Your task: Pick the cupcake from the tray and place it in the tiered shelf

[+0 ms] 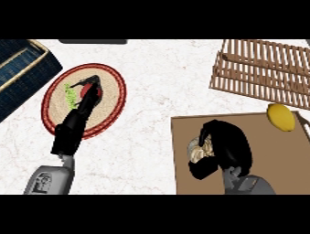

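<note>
The right robot hand (226,147) is down on the brown tray (184,173), its fingers curled round the pale cupcake (199,151) and clamped on it. A yellow lemon (281,117) lies at the tray's far corner. The wooden slatted tiered shelf (272,73) stands beyond, close by. The left robot hand (86,91) rests fingers straight over a red-rimmed woven plate (110,73) on the desk (157,82), beside a blue basket (12,77).

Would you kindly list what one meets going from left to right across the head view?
Blue basket → round woven plate with the left hand over it → right hand curled round the cupcake on the brown tray → lemon.
</note>
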You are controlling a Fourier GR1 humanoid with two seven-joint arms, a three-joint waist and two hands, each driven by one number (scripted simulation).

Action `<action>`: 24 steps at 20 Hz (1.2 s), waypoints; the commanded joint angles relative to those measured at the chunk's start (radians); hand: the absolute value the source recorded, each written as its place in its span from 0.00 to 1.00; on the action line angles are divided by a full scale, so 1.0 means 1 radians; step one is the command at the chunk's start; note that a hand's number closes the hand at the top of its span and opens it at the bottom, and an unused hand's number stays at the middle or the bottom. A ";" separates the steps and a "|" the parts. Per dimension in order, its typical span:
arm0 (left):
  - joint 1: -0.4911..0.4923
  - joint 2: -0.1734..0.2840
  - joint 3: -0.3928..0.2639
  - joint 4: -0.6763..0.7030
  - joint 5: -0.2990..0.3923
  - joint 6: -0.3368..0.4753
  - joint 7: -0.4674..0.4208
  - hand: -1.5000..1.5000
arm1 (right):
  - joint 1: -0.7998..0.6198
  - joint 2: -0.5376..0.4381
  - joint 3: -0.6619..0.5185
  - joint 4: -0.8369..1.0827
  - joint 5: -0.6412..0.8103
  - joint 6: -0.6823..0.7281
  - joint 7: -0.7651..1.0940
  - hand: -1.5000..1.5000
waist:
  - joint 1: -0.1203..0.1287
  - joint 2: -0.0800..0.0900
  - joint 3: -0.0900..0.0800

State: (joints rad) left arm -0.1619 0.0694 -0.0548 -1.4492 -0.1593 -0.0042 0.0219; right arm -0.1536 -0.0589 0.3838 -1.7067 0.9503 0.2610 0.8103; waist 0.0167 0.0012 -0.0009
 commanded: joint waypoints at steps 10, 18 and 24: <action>-0.069 -0.004 0.024 0.042 0.007 0.003 0.017 0.50 | -0.311 0.058 0.220 -0.001 -0.010 -0.555 0.374 1.00 | -0.001 -0.001 0.001; -0.021 -0.005 0.016 0.010 0.008 -0.003 0.005 0.50 | -0.442 0.058 0.204 -0.134 0.178 -0.456 0.561 1.00 | -0.013 -0.007 0.000; -0.030 -0.036 0.006 0.052 -0.034 0.053 -0.021 0.50 | -0.555 0.058 0.105 -0.215 0.313 -0.234 0.612 1.00 | -0.031 -0.009 -0.001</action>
State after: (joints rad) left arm -0.1745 0.0657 -0.0317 -1.4223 -0.1613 0.0078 0.0099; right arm -0.6270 -0.0109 0.5282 -1.8830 1.1921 -0.0955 1.1995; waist -0.0048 -0.0082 -0.0017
